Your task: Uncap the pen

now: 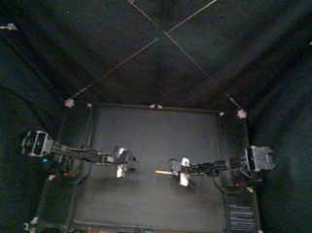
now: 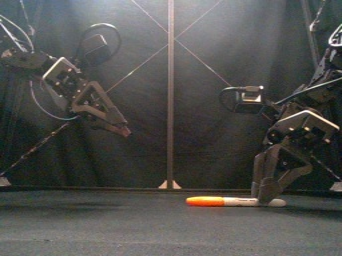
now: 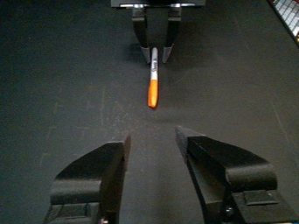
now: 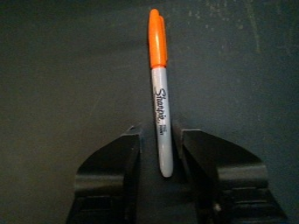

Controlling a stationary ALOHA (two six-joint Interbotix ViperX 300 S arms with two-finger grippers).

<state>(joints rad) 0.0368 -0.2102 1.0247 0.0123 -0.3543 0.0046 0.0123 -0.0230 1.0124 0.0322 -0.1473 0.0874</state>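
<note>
Nearest you, flat on the table (image 2: 80, 228), lies the pen (image 2: 230, 201): one pen, with its one orange cap (image 2: 203, 201) on and pointing to the left. You have two grippers to count, and nothing else loose on the table.

On the left, the left gripper (image 2: 123, 130) hangs well above the table, tilted down toward the pen and well apart from it. Its jaws stand wide with nothing between them, and in its own wrist view they line up with the pen's length.

Right of the table's middle, the pen rests well clear of every edge, with bare black surface on all sides and open room between the cap and the left gripper.

On the right, the right gripper (image 2: 271, 200) is down at the table, with its jaws set narrow on either side of the grey barrel's far end. In its wrist view a thin dark gap shows on each side of the barrel, so the jaws are not pinching it.

From the front, the barrel's tail is partly hidden behind that gripper. From the top, the pen is small, but you can make out a thin stick with an orange cap.
</note>
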